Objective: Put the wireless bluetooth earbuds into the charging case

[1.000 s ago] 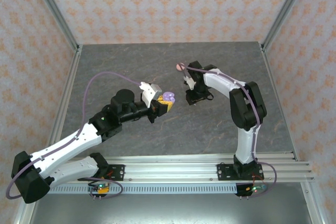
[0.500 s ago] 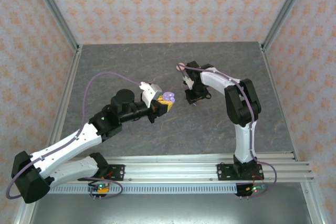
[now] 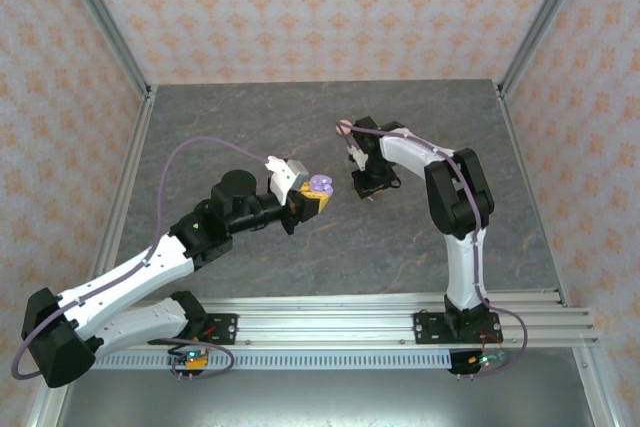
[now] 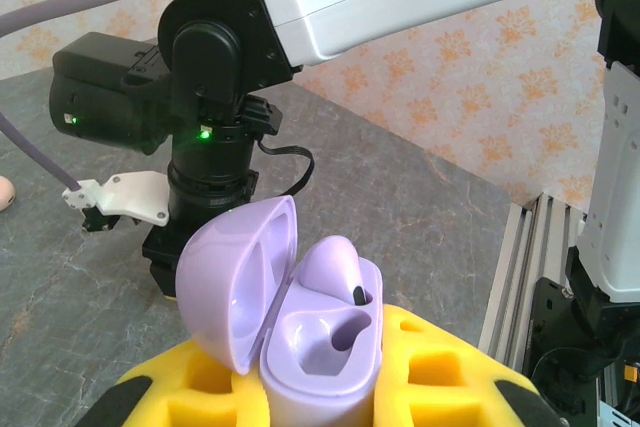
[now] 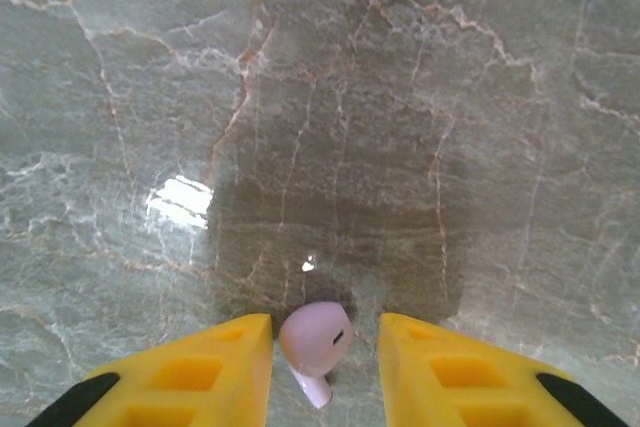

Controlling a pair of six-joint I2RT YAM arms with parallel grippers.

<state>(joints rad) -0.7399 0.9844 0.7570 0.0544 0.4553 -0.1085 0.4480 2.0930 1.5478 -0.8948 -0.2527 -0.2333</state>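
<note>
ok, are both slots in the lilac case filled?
No: in the left wrist view the open lilac case holds one lilac earbud, and the slot beside it is empty.

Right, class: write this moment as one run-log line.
left gripper: holding open case, seated earbud inside | right gripper: open around loose earbud on table

We see the left arm (image 3: 130,282) and the right arm (image 3: 455,202), both built of smooth white shells between chunky black joints. A lilac cable (image 3: 195,147) runs along each arm. Our wrist views show bright yellow fingers (image 5: 240,347) with square pockets and black patches near the outer edges. On the right arm's black wrist (image 4: 210,97) we see a small green light (image 4: 205,133) and a white bracket (image 4: 125,197). The bases (image 3: 210,328) are black.
</note>
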